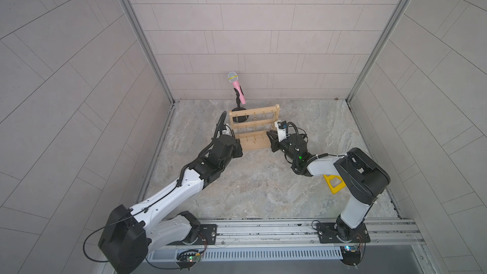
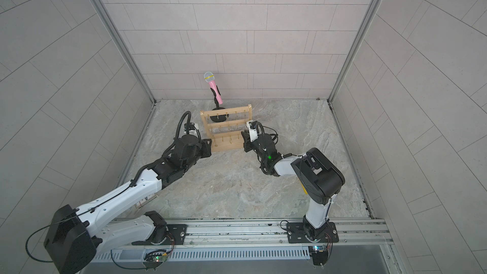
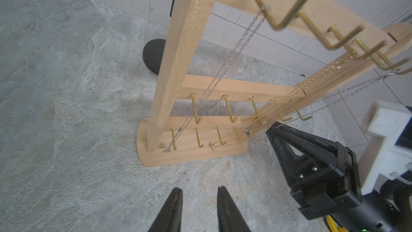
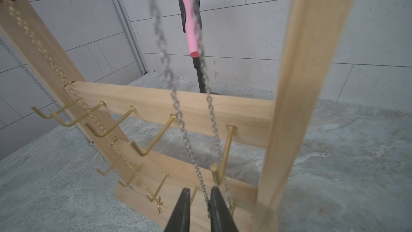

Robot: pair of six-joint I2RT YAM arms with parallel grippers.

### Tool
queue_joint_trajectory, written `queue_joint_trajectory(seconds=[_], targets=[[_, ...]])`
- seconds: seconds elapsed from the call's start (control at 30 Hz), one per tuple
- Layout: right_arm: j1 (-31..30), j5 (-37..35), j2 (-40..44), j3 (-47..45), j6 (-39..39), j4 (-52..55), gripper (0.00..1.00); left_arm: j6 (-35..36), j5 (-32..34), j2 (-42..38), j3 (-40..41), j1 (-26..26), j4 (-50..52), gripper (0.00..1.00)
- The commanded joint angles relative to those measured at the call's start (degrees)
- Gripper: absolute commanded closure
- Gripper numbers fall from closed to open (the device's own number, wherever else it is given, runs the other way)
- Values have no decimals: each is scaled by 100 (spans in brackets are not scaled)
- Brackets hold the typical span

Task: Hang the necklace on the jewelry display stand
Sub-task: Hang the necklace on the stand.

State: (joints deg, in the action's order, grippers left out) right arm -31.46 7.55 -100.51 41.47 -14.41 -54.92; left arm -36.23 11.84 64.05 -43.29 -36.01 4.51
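Three necklaces hang from the top bar of the jewelry display stand (image 1: pixel 257 144), which stands upright toward the back of the stone-patterned floor (image 1: pixel 263 193), just in front of a pink microphone (image 1: pixel 237 85) on its black holder. Any lettering is beyond reading: the blue patch on the right arm's white camera mount (image 3: pixel 383 121) is only a blur. The necklace (image 4: pixel 176 106) of the task, a silver chain, is looped over the top-bar hook nearest the stand's right post and drops toward the base. The right arm bends at a raised elbow and reaches in low at the base's right end. The right gripper (image 4: pixel 200 189) has its jaws slightly parted, with one strand of that chain running through the gap. The left arm stretches forward, its wrist low by the base's left end. The left gripper (image 3: pixel 199 189) is spread apart and empty over bare floor
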Motion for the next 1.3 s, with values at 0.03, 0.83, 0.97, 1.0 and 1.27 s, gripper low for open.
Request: queue_joint_trajectory(seconds=[0.03,0.83,0.97,1.0,1.27], targets=[[-15,70,-40,113,-3,17,78,-42,77,-104,82,31,-86,69],[-20,163,352,-189,9,-22,90,-62,10,-37,80,59,-146,69],[-20,102,539,-328,37,-2,90,-69,7,-42,85,56,-146,69],[-22,77,592,-370,59,15,90,-69,-6,-42,93,60,-148,69],[-22,-38,873,-532,126,97,90,-90,-19,-42,97,52,-154,69]])
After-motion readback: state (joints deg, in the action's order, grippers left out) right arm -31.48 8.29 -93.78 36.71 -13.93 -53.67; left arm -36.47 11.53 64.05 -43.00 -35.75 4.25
